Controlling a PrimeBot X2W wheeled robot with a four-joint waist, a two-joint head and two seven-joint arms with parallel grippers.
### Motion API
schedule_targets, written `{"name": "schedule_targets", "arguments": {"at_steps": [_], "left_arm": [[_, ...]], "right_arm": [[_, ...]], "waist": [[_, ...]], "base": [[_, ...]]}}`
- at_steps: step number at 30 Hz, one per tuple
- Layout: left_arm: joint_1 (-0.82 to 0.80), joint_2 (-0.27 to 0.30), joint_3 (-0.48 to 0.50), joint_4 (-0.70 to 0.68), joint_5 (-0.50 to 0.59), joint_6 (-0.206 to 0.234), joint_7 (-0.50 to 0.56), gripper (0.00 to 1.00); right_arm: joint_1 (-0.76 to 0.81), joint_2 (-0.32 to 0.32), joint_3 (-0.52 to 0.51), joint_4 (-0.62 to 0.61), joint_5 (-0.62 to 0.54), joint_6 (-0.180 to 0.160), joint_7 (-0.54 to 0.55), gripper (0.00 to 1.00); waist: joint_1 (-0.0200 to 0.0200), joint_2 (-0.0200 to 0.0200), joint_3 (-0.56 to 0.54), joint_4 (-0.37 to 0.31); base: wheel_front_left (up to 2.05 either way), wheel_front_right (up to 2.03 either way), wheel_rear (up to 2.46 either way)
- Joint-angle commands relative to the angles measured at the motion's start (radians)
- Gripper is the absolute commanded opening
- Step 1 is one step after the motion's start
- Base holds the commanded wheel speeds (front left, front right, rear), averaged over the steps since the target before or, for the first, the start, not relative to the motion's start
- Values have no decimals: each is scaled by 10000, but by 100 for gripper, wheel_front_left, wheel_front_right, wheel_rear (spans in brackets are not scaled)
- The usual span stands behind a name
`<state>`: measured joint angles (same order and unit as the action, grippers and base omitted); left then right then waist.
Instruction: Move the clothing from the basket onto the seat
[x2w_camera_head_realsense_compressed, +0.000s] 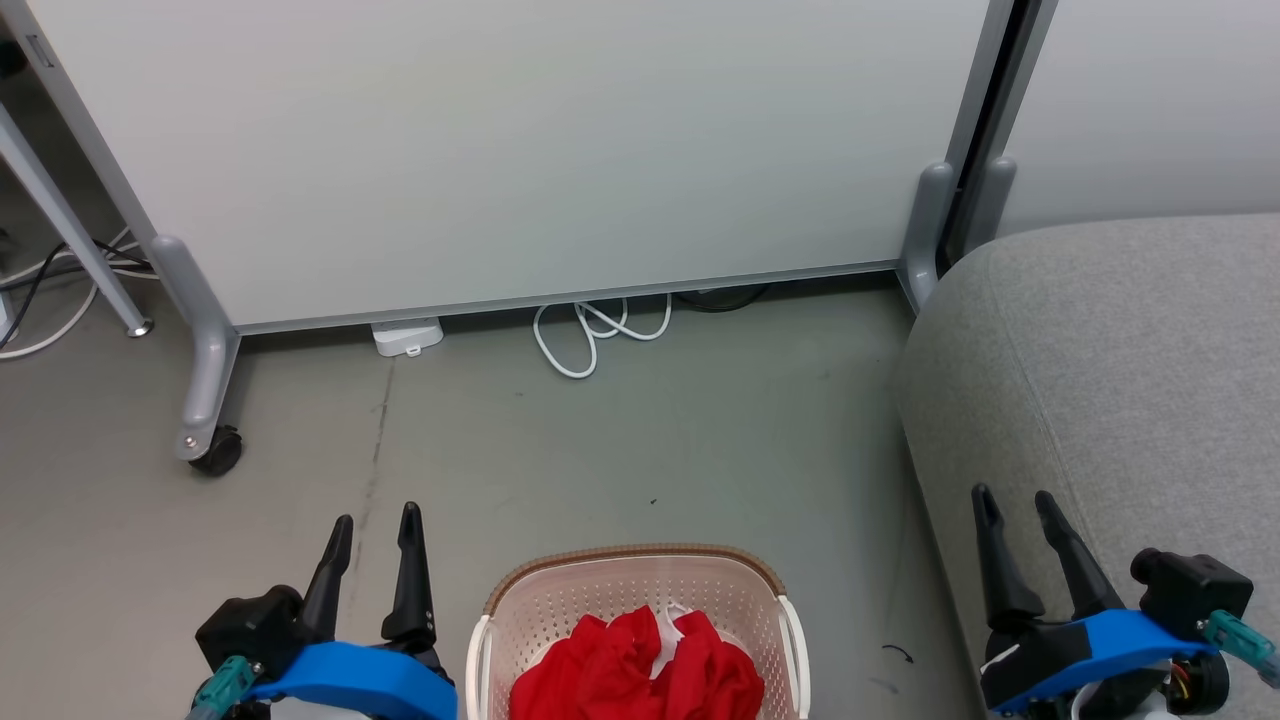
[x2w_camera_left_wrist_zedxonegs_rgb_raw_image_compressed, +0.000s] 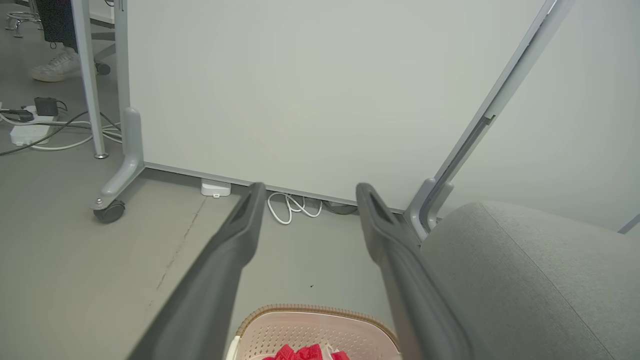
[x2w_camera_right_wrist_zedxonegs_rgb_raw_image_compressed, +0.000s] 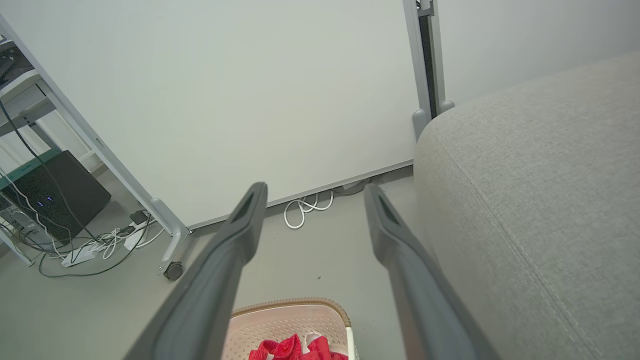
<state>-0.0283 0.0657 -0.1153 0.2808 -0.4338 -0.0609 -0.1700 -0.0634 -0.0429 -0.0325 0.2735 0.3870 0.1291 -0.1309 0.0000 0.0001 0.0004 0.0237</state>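
Note:
The cream basket (x2w_camera_head_realsense_compressed: 560, 590) with a brown rim stands on the floor at the bottom centre, and bright red clothing (x2w_camera_head_realsense_compressed: 640, 670) with a bit of white trim lies bunched inside it. The grey seat (x2w_camera_head_realsense_compressed: 1120, 350) fills the right side. My left gripper (x2w_camera_head_realsense_compressed: 377, 520) hangs open to the left of the basket, above the floor. My right gripper (x2w_camera_head_realsense_compressed: 1015, 498) is open over the seat's front edge, right of the basket. The left wrist view shows the basket (x2w_camera_left_wrist_zedxonegs_rgb_raw_image_compressed: 310, 330), clothing (x2w_camera_left_wrist_zedxonegs_rgb_raw_image_compressed: 300, 354) and seat (x2w_camera_left_wrist_zedxonegs_rgb_raw_image_compressed: 525, 270); the right wrist view shows the basket (x2w_camera_right_wrist_zedxonegs_rgb_raw_image_compressed: 285, 320), clothing (x2w_camera_right_wrist_zedxonegs_rgb_raw_image_compressed: 290, 349) and seat (x2w_camera_right_wrist_zedxonegs_rgb_raw_image_compressed: 540, 200).
A white partition panel (x2w_camera_head_realsense_compressed: 520, 150) on wheeled grey legs (x2w_camera_head_realsense_compressed: 205, 400) stands behind the basket. A coiled white cable (x2w_camera_head_realsense_compressed: 595, 335) and a white plug block (x2w_camera_head_realsense_compressed: 408, 336) lie at its foot. More cables (x2w_camera_right_wrist_zedxonegs_rgb_raw_image_compressed: 90, 250) and a dark box (x2w_camera_right_wrist_zedxonegs_rgb_raw_image_compressed: 55, 195) sit at the far left.

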Motion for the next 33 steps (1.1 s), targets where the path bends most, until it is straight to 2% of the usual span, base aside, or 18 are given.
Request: {"name": "schedule_targets", "arguments": {"at_steps": [1,16,33], "left_arm": [[-138,63,-64,-50,323,27,-120,100],[-90,-44,-22,104,1269,-160,-471,100],[-74,-102,-113,201,2436,-170,-787,100]], "right_arm": [[-184,-75,-23,-100,-356,16,-110,100],[-190,-86,-98,-46,-1704,21,-454,100],[-214,-98,-7,68,-2838,24,-711,100]], "waist": [[0,-1,4,4],[0,-1,-9,19],[0,-1,-5,31]], "base": [[0,0,0],[0,0,0],[0,0,0]]}}
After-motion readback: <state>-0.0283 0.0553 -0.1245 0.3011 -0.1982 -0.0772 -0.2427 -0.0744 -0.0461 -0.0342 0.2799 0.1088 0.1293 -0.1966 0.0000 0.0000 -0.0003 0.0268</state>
